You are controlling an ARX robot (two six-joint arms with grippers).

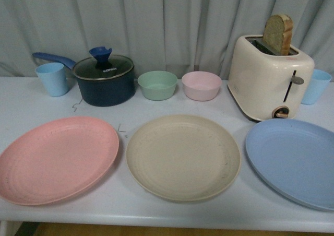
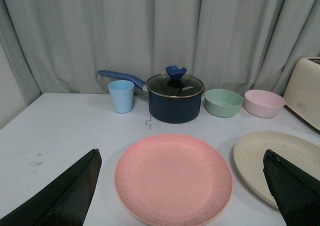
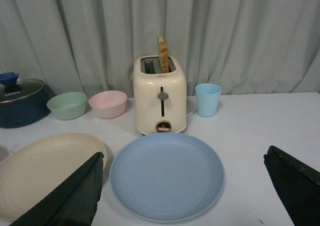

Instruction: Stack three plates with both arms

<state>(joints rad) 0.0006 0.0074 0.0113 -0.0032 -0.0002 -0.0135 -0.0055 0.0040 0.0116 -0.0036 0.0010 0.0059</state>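
Observation:
Three plates lie flat in a row along the table's front, apart from one another: the pink plate (image 1: 56, 158) at left, the beige plate (image 1: 182, 156) in the middle, the blue plate (image 1: 295, 160) at right. Neither arm shows in the front view. In the left wrist view my left gripper (image 2: 180, 186) is open, held above the pink plate (image 2: 174, 178), with the beige plate (image 2: 260, 161) beside it. In the right wrist view my right gripper (image 3: 182, 186) is open above the blue plate (image 3: 166, 176), with the beige plate (image 3: 45, 171) beside it. Both grippers are empty.
Behind the plates stand a light blue cup (image 1: 52, 79), a dark blue lidded saucepan (image 1: 103, 80), a green bowl (image 1: 157, 85), a pink bowl (image 1: 201, 85), a cream toaster (image 1: 269, 78) with a bread slice, and another blue cup (image 1: 315, 86). A grey curtain hangs behind.

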